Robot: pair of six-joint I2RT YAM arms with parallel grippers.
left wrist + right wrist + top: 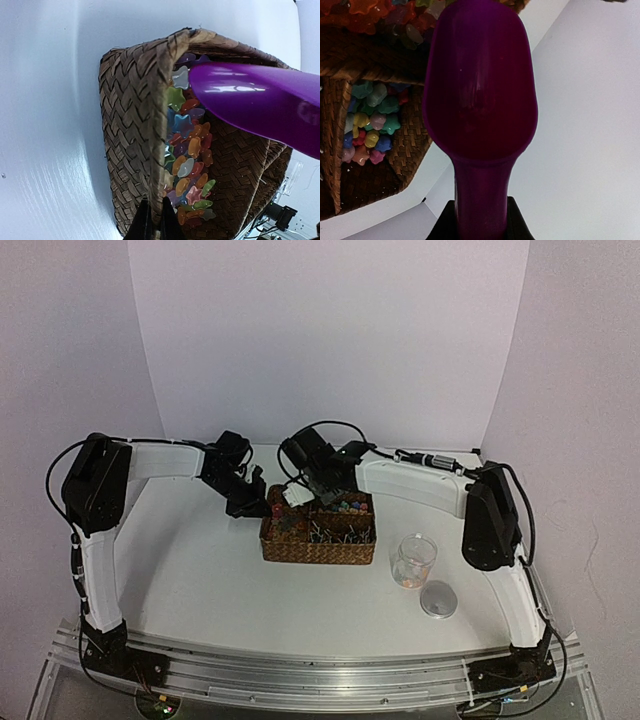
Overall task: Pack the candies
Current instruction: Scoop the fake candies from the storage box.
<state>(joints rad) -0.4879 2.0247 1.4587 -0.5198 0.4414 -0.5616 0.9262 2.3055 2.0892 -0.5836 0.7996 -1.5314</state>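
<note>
The candies (187, 160) are small star-shaped sweets in mixed colours, lying in a compartment of a woven basket (127, 115). They also show in the top view (347, 508) and the right wrist view (367, 125). My left gripper (152, 214) is shut on the basket's left wall, one finger on each side of the rim. My right gripper (481, 222) is shut on the handle of a magenta scoop (480, 90), which hangs over the basket's far side. No candy shows in its bowl. The scoop also shows in the left wrist view (260, 105).
The basket (315, 552) stands mid-table between both grippers. A clear glass jar (413, 560) stands to its right, with a round lid (438, 600) lying in front of it. White walls enclose the back and sides.
</note>
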